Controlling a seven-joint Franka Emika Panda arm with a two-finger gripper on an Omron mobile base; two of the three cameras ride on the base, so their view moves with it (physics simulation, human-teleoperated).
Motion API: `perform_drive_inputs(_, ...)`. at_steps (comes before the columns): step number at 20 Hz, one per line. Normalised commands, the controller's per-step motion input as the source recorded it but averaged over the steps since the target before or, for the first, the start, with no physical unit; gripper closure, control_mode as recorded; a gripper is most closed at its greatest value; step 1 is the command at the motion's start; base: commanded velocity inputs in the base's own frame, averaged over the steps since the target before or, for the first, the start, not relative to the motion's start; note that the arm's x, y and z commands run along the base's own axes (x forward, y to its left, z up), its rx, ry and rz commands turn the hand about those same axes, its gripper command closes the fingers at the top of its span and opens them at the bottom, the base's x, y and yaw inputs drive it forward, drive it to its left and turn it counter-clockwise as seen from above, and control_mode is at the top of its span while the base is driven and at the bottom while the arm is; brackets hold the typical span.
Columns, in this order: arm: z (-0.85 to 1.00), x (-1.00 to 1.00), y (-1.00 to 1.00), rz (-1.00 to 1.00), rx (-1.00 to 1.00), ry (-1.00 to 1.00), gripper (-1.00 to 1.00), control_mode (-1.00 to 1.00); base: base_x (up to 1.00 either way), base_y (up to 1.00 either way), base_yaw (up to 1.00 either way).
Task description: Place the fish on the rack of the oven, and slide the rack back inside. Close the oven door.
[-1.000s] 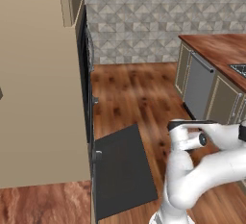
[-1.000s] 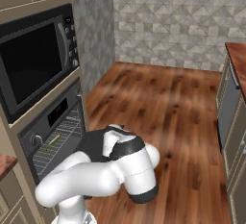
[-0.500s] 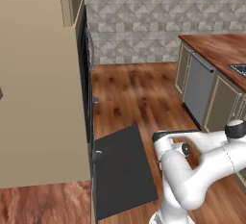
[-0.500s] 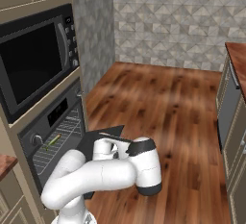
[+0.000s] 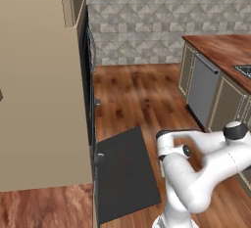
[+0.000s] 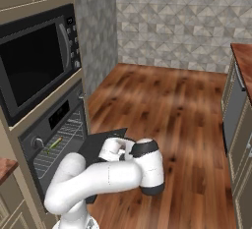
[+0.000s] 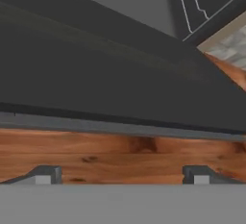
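In the right base view, the fish (image 6: 54,143) lies on the rack (image 6: 61,142) inside the oven (image 6: 47,139), a small slender green shape on the pale wires. The left base view gives instead the oven door (image 5: 125,173) from the side, a flat dark panel hanging open above the wooden floor (image 5: 142,95). The hand view looks along the door's edge; the gripper (image 7: 121,175) has its jaws wide apart and holds nothing.
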Motion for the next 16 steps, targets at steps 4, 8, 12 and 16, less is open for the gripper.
perform_drive_inputs(4,-0.62,0.4,0.0,0.04,0.18,0.16,-1.0,-1.0,0.0,0.0,0.0)
perform_drive_inputs(8,-0.63,0.41,-0.06,0.07,0.21,0.03,-1.0,-1.0,0.0,0.0,0.0)
perform_drive_inputs(12,-0.33,0.46,-0.14,0.04,0.14,-0.06,-1.0,-1.0,0.0,0.0,0.0)
perform_drive_inputs(16,-0.29,0.33,-0.04,0.02,0.11,-0.09,-1.0,-1.0,0.0,0.0,0.0)
